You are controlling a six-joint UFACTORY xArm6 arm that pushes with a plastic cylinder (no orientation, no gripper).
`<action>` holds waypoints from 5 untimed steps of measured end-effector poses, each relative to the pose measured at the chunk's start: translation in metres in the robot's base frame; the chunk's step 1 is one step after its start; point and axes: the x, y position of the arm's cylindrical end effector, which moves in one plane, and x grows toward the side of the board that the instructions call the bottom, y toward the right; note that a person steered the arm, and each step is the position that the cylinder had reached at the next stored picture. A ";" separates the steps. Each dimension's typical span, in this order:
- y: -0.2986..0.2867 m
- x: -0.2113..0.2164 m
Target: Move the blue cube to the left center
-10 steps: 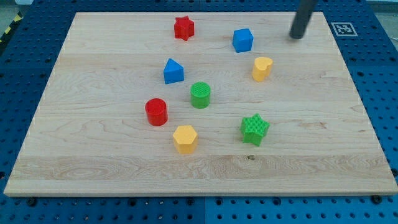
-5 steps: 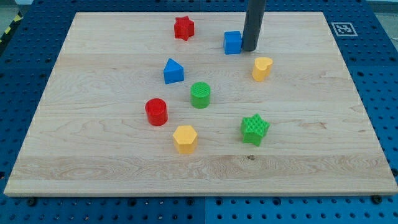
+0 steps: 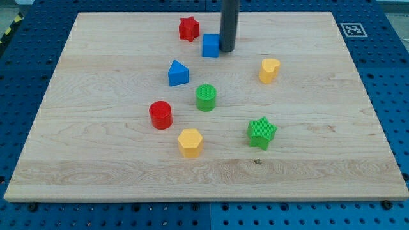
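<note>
Wooden board point(image 3: 358, 128), red star point(image 3: 188, 29) beside blue cube point(image 3: 211, 46), my tip point(image 3: 227, 50) touching

My tip point(image 3: 227, 50) touches the blue cube's point(image 3: 211, 46) right side; the red star point(image 3: 188, 29) sits just beside that cube, up-left.

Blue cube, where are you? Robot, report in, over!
My tip pressed on blue cube's right side. Cube near the view's top, centre. Red star close at its upper left; blue house-shaped block lower left.
</note>
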 end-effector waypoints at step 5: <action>-0.034 0.019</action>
